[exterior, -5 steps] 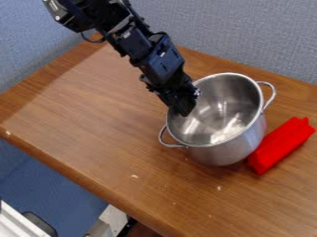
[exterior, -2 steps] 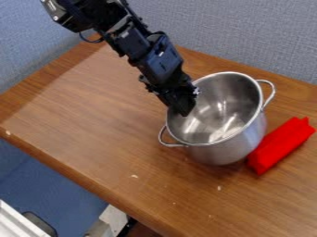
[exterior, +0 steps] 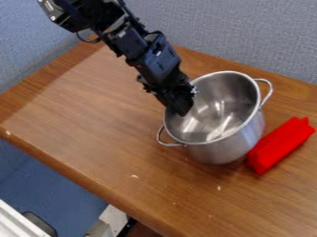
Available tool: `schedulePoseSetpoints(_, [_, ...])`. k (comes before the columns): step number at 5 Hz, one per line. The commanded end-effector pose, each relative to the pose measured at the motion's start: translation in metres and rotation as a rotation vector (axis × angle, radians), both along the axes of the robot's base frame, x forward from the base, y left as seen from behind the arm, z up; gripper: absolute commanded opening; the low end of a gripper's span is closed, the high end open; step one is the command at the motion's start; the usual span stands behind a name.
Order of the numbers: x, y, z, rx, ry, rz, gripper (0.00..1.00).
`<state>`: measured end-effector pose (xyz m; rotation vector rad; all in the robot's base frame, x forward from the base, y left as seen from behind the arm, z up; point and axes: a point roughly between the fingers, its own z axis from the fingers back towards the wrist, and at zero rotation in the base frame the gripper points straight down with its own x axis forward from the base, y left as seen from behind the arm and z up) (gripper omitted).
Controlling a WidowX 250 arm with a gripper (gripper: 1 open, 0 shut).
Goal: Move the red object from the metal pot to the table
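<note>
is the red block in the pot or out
Out. The block lies on the table right of the pot, whose inside shows only bare metal.

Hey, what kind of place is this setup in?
Probably a robot test bench, not a real kitchen: a bare wood-grain table against blue fabric wall, holding only a metal pot and red block.

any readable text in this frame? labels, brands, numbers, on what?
None. No legible text, label, brand or number shows on the metal pot, the red object, the table or the arm and its gripper. The frame is too small and soft to rule out fine print.
</note>
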<state>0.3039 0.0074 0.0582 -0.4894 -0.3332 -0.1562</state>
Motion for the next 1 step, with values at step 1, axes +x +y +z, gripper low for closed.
schedulePoseSetpoints(1, [0.0096,0.0065,0.0216,0.013,-0.074,0.013,0.0])
